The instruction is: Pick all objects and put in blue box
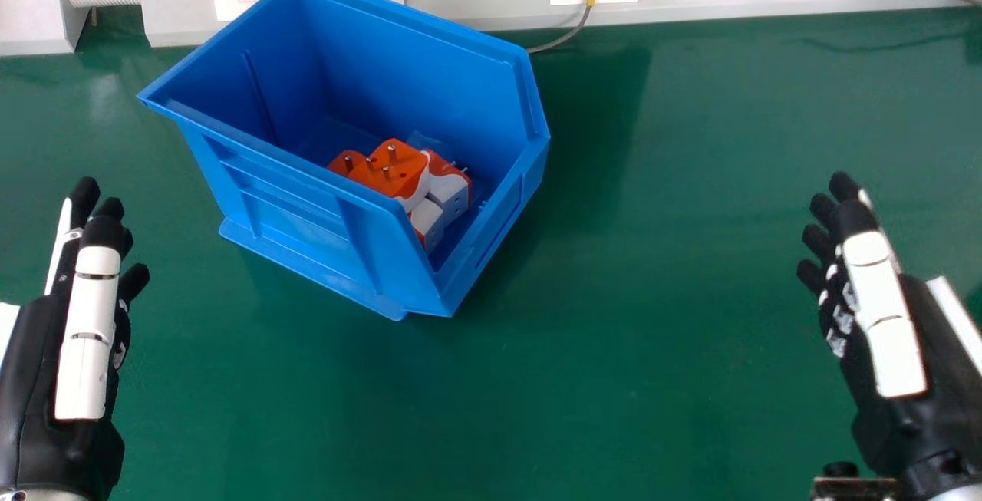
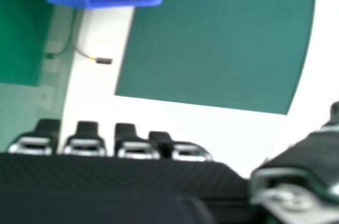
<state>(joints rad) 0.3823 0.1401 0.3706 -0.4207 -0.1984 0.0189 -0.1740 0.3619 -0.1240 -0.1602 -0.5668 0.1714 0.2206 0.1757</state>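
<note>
With the orange-and-white plugs piled inside the blue box and nothing held by the left hand or right hand, both loosely open, the box could be nudged if either is swung inward too low

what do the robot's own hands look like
The left hand and right hand match: black with dark fingertips, and a long, narrow, segmented white cover along the edge nearest the camera. The right also has white and greyish patches on its inner side. A sliver of pale forearm shows behind each.
</note>
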